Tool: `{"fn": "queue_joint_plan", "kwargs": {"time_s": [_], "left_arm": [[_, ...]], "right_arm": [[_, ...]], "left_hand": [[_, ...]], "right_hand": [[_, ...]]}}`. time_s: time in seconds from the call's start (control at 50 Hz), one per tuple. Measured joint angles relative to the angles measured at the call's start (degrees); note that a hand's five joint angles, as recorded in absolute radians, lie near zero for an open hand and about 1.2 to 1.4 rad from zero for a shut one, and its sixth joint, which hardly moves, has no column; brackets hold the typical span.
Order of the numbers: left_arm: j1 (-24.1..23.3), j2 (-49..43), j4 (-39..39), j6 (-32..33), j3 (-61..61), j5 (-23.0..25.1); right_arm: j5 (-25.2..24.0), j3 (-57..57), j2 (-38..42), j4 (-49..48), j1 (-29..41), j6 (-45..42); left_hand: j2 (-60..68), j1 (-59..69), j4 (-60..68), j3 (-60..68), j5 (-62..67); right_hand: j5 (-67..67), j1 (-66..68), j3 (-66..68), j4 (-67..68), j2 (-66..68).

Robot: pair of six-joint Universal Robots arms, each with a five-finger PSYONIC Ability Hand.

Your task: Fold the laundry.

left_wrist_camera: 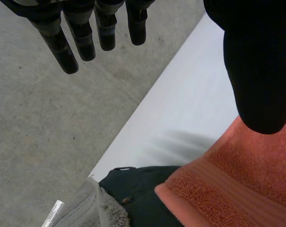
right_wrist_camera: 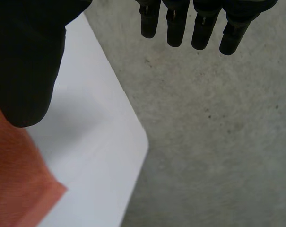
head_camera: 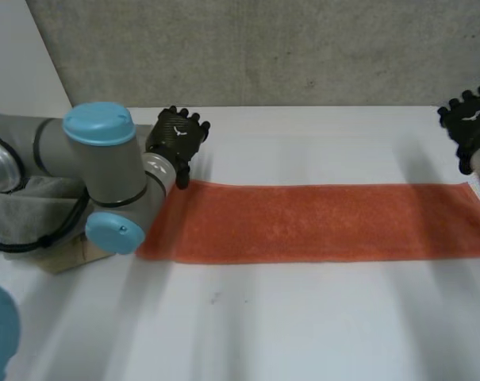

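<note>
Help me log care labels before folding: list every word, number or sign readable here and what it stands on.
No text is readable.
White tag on the grey towel: print too small to read.
Small white marks on the left robot hand and right robot hand: too blurred to read.
Orange towel: no writing visible.

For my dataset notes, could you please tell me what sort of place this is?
Probably a robotics lab or workshop: a plain white table, bare concrete beyond it, and a robot arm by an orange towel.
</note>
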Motion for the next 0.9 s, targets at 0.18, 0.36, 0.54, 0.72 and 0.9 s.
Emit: {"fn": "queue_joint_plan", "kwargs": {"time_s": [0.18,0.36,0.54,0.72,0.9], "left_arm": [[0.56,8.28,0.25,-2.92,-11.02,0.23],[0.49,9.83,0.47,-3.47,-15.75,0.35],[0.36,9.63,0.53,-3.53,-15.93,0.37],[0.31,10.08,0.52,-3.82,-16.16,0.31],[0.32,13.53,0.49,-4.01,-18.45,0.32]], "right_arm": [[-11.14,9.04,-9.09,21.61,-13.00,5.99],[-14.08,18.81,-7.92,16.93,-17.91,2.89],[-13.04,23.62,-2.38,1.38,-17.96,1.72],[-11.91,23.18,-0.77,-3.17,-19.24,1.95],[-7.94,20.16,-2.09,-2.77,-25.13,-2.40]], "left_hand": [[0.00,0.00,0.00,0.00,0.00],[0.00,0.00,0.00,0.00,0.00],[0.00,0.00,0.00,0.04,0.00],[0.00,0.00,0.00,0.00,0.00],[0.00,0.00,0.00,0.00,0.00]], "right_hand": [[9.97,9.63,10.74,10.44,10.44],[15.48,14.38,15.47,15.97,15.08],[19.57,18.86,19.95,20.22,19.76],[53.42,50.29,55.96,45.02,55.35],[53.42,50.29,56.10,45.02,55.35]]}}
